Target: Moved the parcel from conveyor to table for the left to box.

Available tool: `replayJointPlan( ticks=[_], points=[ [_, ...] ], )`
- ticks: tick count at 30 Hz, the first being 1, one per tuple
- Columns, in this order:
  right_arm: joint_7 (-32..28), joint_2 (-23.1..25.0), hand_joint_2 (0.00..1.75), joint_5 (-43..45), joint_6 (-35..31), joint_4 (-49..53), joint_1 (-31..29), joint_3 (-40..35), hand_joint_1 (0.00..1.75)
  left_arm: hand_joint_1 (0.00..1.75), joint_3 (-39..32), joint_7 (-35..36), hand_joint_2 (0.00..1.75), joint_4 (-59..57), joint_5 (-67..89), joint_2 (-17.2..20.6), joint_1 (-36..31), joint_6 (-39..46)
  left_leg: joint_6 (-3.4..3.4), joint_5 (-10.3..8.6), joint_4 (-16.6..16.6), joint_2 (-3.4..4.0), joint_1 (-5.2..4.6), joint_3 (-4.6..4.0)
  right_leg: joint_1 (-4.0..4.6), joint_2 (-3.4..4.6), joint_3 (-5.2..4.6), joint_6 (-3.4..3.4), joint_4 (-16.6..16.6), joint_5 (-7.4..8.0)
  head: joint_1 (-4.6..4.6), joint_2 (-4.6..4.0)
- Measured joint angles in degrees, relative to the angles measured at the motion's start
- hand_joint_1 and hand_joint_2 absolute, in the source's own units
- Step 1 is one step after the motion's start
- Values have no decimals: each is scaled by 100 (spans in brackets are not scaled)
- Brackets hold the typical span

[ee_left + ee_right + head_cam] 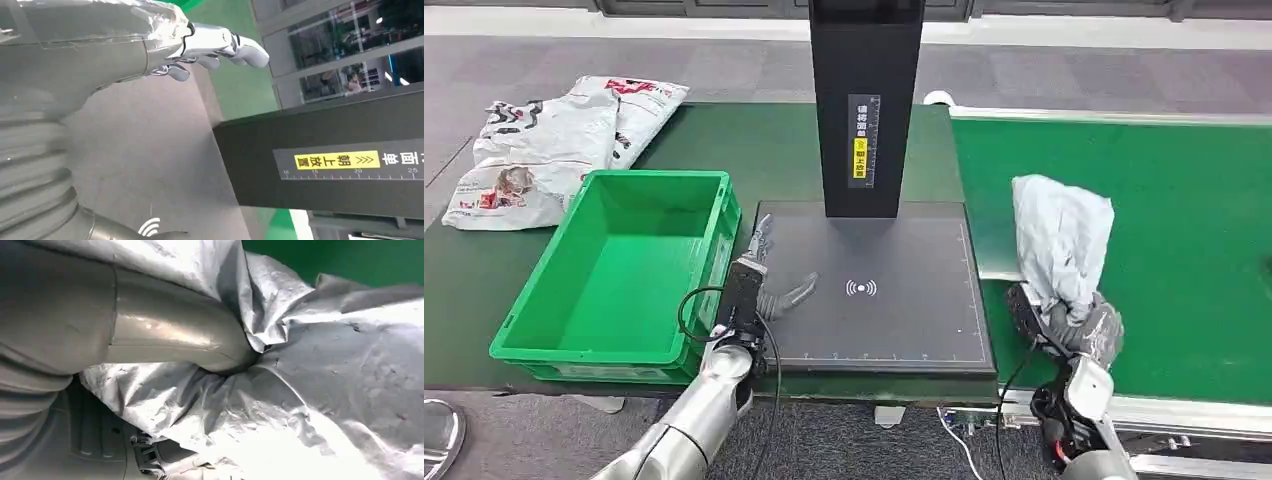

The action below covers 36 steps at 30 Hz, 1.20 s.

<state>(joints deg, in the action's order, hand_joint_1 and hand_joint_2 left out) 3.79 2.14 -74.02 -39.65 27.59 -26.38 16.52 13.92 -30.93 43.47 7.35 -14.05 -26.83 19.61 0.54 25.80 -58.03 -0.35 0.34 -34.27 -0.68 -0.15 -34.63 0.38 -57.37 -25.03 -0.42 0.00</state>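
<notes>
A crumpled grey plastic parcel stands up over the green conveyor, just right of the black scanner pad. My right hand grips its lower part; in the right wrist view the thumb presses into the grey film. My left hand hovers over the pad's left edge beside the green box, fingers spread and holding nothing; the left wrist view shows the fingers extended.
A black scanner column rises at the pad's back. Several white printed parcels lie on the dark table behind the empty green box. Cables hang near my right arm at the conveyor's front edge.
</notes>
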Motion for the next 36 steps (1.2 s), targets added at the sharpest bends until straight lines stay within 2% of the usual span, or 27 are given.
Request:
replayJointPlan(
  ticks=[4, 7, 10, 15, 19, 24, 29, 36],
  points=[
    [-573, 194, 175, 580, -48, 1317, 193, -139, 175, 0, -7, 22, 175, 118, 177, 67, 81, 24, 1, 0, 0, -4, 1, -1, 2, -3, 0, -1, -1, -1, 0, 2],
    [-906, 358, 175, 801, -50, 2168, 367, -539, 175, 0, -107, 20, 175, 162, 279, 94, 96, 91, 2, 1, 2, 1, 3, -2, 3, 4, -4, -3, -3, -3, 0, 2],
    [-852, 518, 175, 758, -48, 2475, 389, -1103, 175, 0, -197, 9, 175, 194, 304, 109, 91, 131, 5, 2, 2, 15, 4, 2, 4, 21, -11, -4, -3, -3, 0, 0],
    [-793, 653, 175, 734, -48, 2746, 433, -1580, 175, 0, -288, 4, 175, 218, 304, 124, 90, 135, 7, -4, 2, -2, 5, -3, 4, -2, -7, -5, -4, -3, -2, 0],
    [-736, 761, 175, 738, 16, 2713, 395, -1830, 175, 0, -323, 9, 175, 242, 365, 129, 87, 168, 7, -3, 1, 2, 4, -6, 2, 5, -8, -4, -4, -2, 0, 2],
    [-349, 1012, 175, 771, 353, 2134, 261, -2584, 175, 0, -341, 24, 175, 293, 411, 125, 70, 166, 8, -3, 2, 3, 5, -3, 6, 6, -11, -7, -4, -4, -2, 0],
    [-242, 1104, 175, 970, 615, 1712, 282, -3180, 175, 0, -407, 70, 175, 391, 411, 129, 72, 124, 9, -2, 2, 2, 11, -5, 10, 6, -12, -11, -6, -7, 0, 0],
    [1, 1108, 175, 1201, 1577, 1368, 386, -3702, 175, 0, -407, 74, 175, 526, 413, 149, 150, 127, 11, 0, 2, 3, 10, -6, 8, 7, -12, -11, -3, -7, -2, 0]
  ],
)
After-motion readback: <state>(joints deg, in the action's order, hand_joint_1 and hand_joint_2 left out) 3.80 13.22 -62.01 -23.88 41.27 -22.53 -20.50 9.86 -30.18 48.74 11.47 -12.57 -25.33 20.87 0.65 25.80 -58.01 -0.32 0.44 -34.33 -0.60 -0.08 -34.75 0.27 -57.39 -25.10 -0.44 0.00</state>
